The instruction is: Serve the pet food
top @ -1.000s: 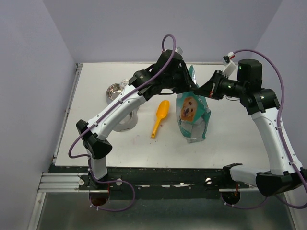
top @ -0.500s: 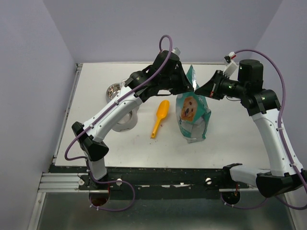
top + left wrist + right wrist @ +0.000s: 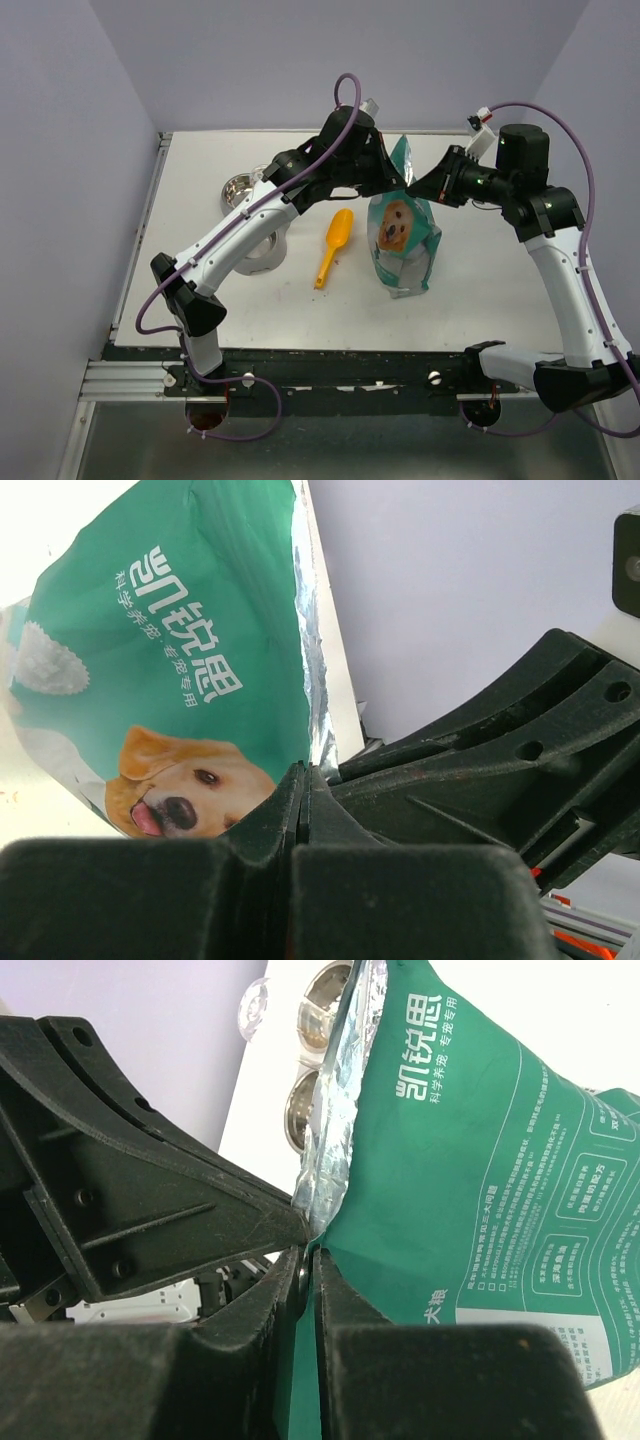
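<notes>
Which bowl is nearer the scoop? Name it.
The front bowl, half hidden under the left arm, beside the scoop; the other bowl sits farther back, uncovered.

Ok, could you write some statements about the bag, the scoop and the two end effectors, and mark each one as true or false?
1. The left end effector is shut on the top edge of the bag. True.
2. The right end effector is open and away from the bag. False: it is also shut on the bag's top edge, opposite the left one.
3. The orange scoop lies on the table, to the left of the bag in the top view. True.
4. One end effector holds the orange scoop. False: nothing touches it.
5. The bag lies flat. False: it stands upright.
</notes>
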Robot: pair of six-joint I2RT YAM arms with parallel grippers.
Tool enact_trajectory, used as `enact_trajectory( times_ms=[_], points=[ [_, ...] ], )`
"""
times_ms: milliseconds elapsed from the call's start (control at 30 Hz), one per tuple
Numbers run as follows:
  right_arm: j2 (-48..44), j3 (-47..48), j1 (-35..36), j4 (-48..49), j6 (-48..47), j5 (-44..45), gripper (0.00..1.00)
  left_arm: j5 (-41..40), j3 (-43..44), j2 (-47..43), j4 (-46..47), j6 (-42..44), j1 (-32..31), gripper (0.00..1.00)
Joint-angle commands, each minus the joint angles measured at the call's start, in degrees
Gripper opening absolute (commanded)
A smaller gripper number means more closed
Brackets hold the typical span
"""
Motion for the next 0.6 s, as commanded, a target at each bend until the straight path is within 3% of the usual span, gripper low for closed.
enact_trajectory(
  times_ms=[0,33,133,167,267,367,567],
  points=[
    [-0.1,-1.3,0.3,4.0,1.2,-3.5,0.22,0.3,0.1,-1.2,1.9,-0.4,-0.9,0.0],
    [-0.2,-1.5,0.3,5.0,1.8,-3.9,0.22,0.3,0.3,-1.1,1.9,-0.3,-0.9,0.0],
    [0.2,-1.5,0.4,4.7,1.5,-1.8,0.03,-1.1,2.0,-0.4,-0.1,0.2,-1.2,0.0],
    [0.2,-1.1,0.3,3.6,0.6,-0.2,0.01,-2.1,3.6,0.2,-2.0,0.9,-1.5,0.0],
    [1.4,3.1,2.6,-2.7,-2.7,10.1,0.0,-8.5,12.7,4.6,-12.1,2.4,-2.6,0.0],
    [2.7,6.9,8.2,-8.0,-4.3,26.5,0.0,-13.1,20.9,8.4,-21.4,2.6,-3.5,0.0],
    [4.5,8.7,15.3,-13.6,-5.0,44.5,0.0,-15.2,15.0,6.3,-20.3,2.5,-3.7,0.0]
  ],
)
